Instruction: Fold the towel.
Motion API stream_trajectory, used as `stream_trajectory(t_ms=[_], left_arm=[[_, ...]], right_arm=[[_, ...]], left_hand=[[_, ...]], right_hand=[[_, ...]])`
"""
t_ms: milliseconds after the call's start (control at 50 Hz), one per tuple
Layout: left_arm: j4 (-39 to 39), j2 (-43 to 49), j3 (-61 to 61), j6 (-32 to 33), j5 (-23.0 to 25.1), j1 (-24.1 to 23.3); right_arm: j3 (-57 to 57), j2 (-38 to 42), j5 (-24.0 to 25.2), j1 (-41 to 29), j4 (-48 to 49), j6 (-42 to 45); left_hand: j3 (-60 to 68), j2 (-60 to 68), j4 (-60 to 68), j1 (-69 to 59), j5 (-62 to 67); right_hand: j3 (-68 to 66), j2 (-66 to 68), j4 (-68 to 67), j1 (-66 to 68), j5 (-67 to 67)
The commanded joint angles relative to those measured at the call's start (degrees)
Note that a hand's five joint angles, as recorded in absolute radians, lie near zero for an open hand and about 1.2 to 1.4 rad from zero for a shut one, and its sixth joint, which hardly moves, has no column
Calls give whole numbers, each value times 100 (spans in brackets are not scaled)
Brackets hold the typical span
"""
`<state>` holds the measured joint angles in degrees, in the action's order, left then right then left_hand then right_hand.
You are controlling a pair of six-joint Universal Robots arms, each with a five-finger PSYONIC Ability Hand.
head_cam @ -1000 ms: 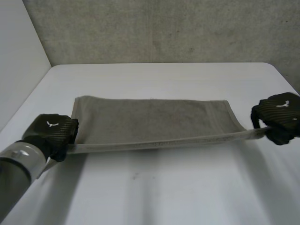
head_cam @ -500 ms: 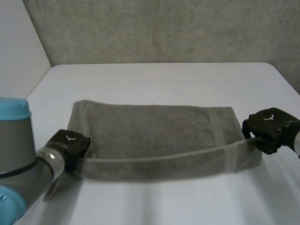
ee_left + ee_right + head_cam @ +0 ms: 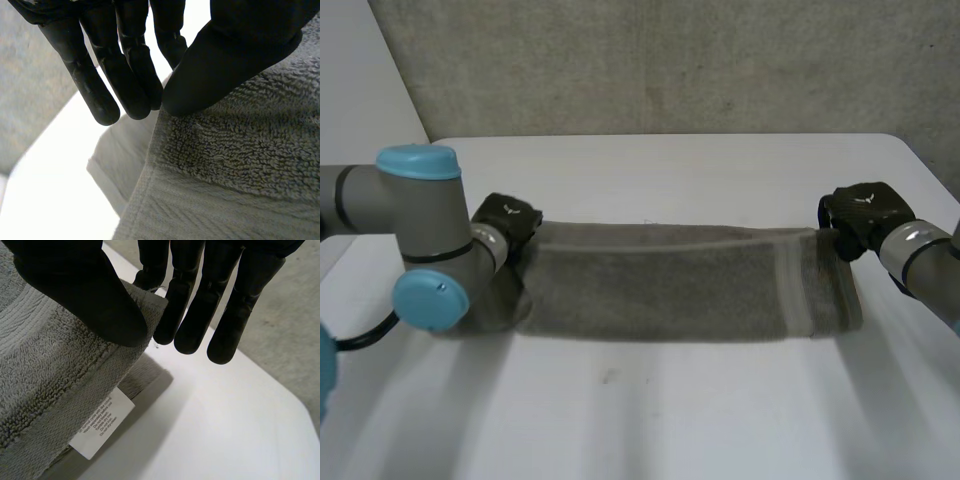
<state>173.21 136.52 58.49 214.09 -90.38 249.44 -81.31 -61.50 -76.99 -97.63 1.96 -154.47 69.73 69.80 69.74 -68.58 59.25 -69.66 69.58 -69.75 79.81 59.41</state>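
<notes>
A grey towel (image 3: 670,282) lies across the middle of the white table (image 3: 650,410), folded lengthwise into a narrow double strip. My left hand (image 3: 506,222) is at the towel's far left corner, and its thumb (image 3: 235,60) pinches the upper layer's edge (image 3: 165,165) against the fingers (image 3: 130,80). My right hand (image 3: 860,212) is at the far right corner, thumb (image 3: 80,295) and fingers (image 3: 200,300) pinching the towel (image 3: 45,375) the same way. Below that pinched corner a white care label (image 3: 102,429) sticks out of the hem.
The left arm's grey joints with light-blue caps (image 3: 420,240) reach over the table's left side and cover the towel's left end. A grey wall (image 3: 660,60) runs behind the table's far edge.
Both hands have carried the towel's near edge away from me, over to its far edge. The towel now lies doubled. The left arm has swung in over the table.
</notes>
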Motion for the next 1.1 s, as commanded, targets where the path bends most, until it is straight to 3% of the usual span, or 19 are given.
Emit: stream_trajectory(t_ms=[20, 220, 540, 560, 580, 600, 620, 640, 660, 900, 1100], left_arm=[[11, 708, -1083, 379, 669, -1], [11, 1623, -2481, 344, 785, -1], [178, 2344, -3361, 151, 793, -1], [186, 2379, -3405, 151, 793, -1], [187, 2380, -3406, 151, 793, -1], [195, 2380, -3423, 142, 793, -1], [195, 2380, -3423, 142, 793, -1], [221, 2371, -3423, 107, 785, -1], [222, 2336, -3423, 46, 776, -1], [143, 1343, -3160, -983, 723, 114], [-577, -544, -1168, -2335, 706, 561]], right_arm=[[483, 480, -369, -151, 611, -144], [1099, 1157, -835, -344, 1245, -171], [1776, 1913, -1020, -406, 1386, 13], [1776, 1913, -1020, -406, 1386, 14], [1863, 1974, -1020, -406, 1316, 40], [1882, 1992, -1020, -415, 1281, 66], [1882, 1993, -1020, -415, 1281, 67], [1882, 1966, -1011, -415, 1263, 67], [1882, 1966, -1011, -415, 1263, 67], [1391, 668, -941, -406, 1245, 14], [590, -433, -686, -344, 674, 40]], left_hand=[[1027, 1020, 1026, -1142, 1075], [1027, 1020, 1026, -1142, 1075], [1027, 1020, 1026, -1142, 1075], [763, 756, 762, -878, 811], [760, 753, 759, -875, 808], [-788, -796, -790, 674, -741], [-804, -811, -805, 689, -756], [-4018, -4025, -4020, 3903, -3970], [-5973, -5980, -5974, 5858, -5925], [-5973, -5980, -5974, 5858, -5925], [-5973, -5980, -5974, 5858, -5925]], right_hand=[[-1034, 1042, -1025, 19, 1059], [-1034, 1042, -1025, 19, 1059], [-1034, 1042, -1025, 19, 1059], [-1034, 1042, -1025, 19, 1059], [2491, -2482, 2500, -3506, -2466], [5966, -5958, 5975, -6981, -5941], [5966, -5958, 5975, -6981, -5941], [5966, -5958, 5975, -6981, -5941], [5966, -5958, 5975, -6981, -5941], [5966, -5958, 5975, -6981, -5941], [5966, -5958, 5975, -6981, -5941]])
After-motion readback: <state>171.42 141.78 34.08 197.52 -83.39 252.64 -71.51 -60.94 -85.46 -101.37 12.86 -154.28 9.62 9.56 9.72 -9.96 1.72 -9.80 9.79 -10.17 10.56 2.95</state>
